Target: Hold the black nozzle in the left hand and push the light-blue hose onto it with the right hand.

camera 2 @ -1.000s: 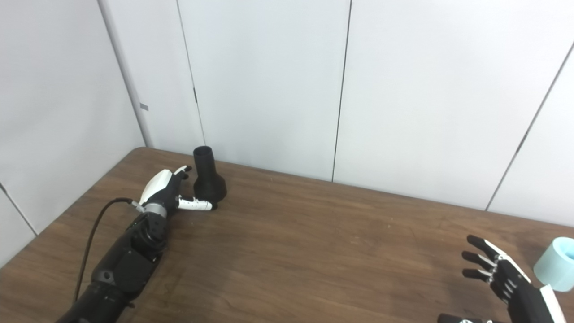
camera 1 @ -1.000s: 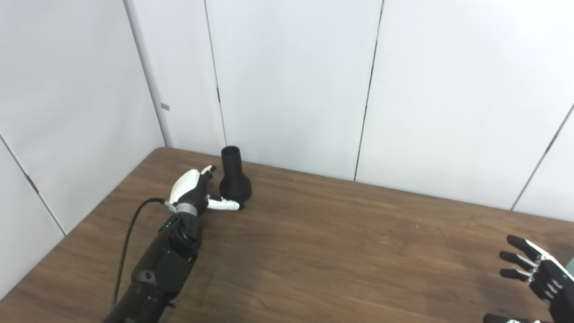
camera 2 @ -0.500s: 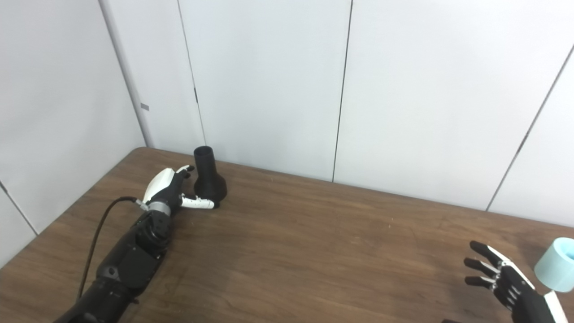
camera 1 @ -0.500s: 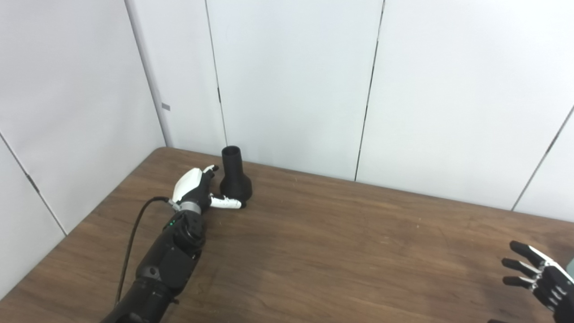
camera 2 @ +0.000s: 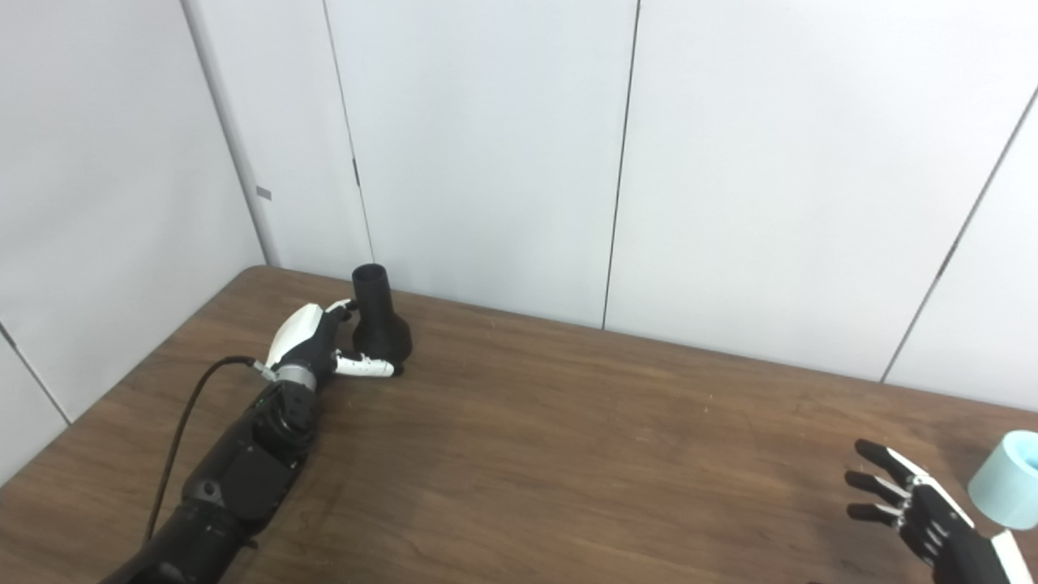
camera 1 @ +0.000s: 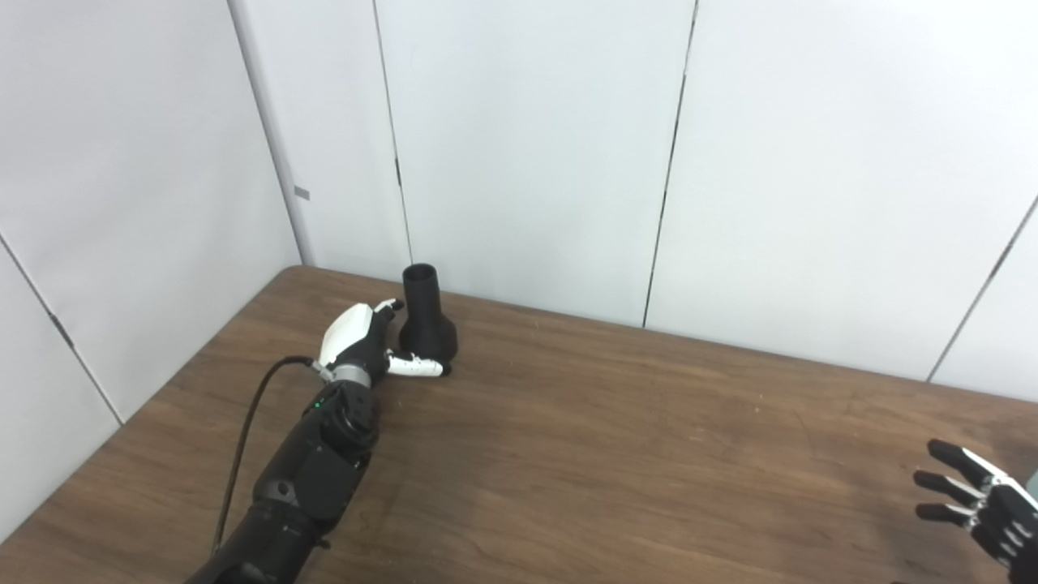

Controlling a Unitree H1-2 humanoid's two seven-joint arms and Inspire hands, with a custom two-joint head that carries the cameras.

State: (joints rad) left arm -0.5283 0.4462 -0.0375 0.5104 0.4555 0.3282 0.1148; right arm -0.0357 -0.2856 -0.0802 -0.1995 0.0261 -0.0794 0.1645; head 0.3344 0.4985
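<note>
Black nozzle [camera 1: 426, 324] stands upright near the desk's [camera 1: 584, 454] far left corner in the left eye view; the left hand [camera 1: 361, 345] lies against it, thumb by the base, fingers apart, not yet grasping.

From the right eye view, the right hand [camera 2: 916, 507] hovers empty with spread fingers, just beside the light-blue hose [camera 2: 1005, 480] at the right edge.

We see the nozzle [camera 1: 427, 324] upright near the table's [camera 1: 616, 438] far-left corner, our left hand [camera 1: 361, 347] just beside it; hose [camera 2: 1004, 480] and right hand [camera 2: 912, 503] sit at the right edge.
</note>
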